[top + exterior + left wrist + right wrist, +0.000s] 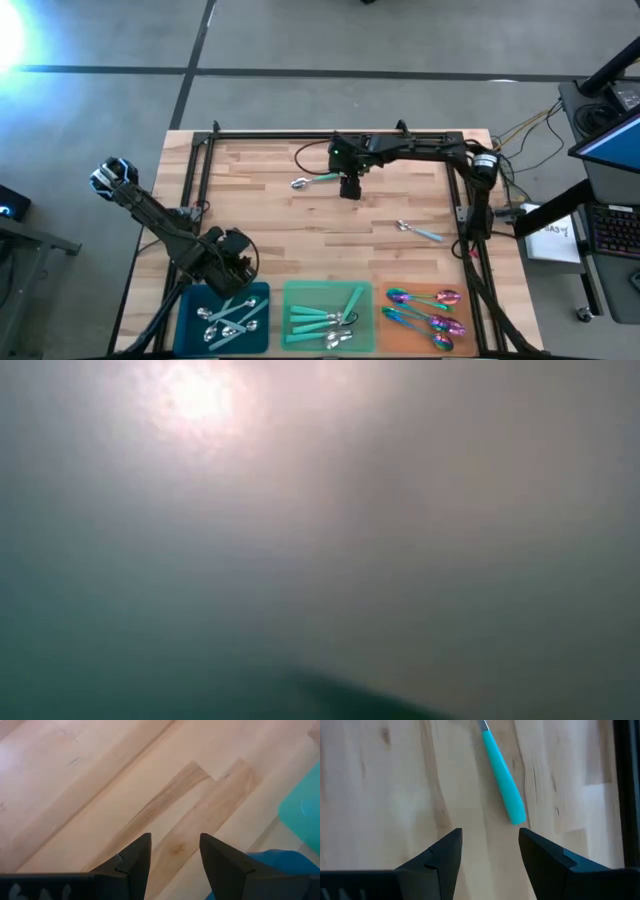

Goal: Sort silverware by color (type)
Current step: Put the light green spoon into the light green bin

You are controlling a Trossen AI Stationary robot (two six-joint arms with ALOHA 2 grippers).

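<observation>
Right gripper (490,851) spread open and empty, just short of teal-handled spoon (503,777) lying at table's (270,215) far middle.
Left gripper (175,856) also open, empty, poised beside blue tray (186,322).

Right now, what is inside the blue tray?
The blue tray holds a pile of silver spoons with pale handles, lying crossed over each other. The left gripper hangs over the tray's back edge, so anything beneath it stays hidden, and the overlap prevents an exact count.
</observation>
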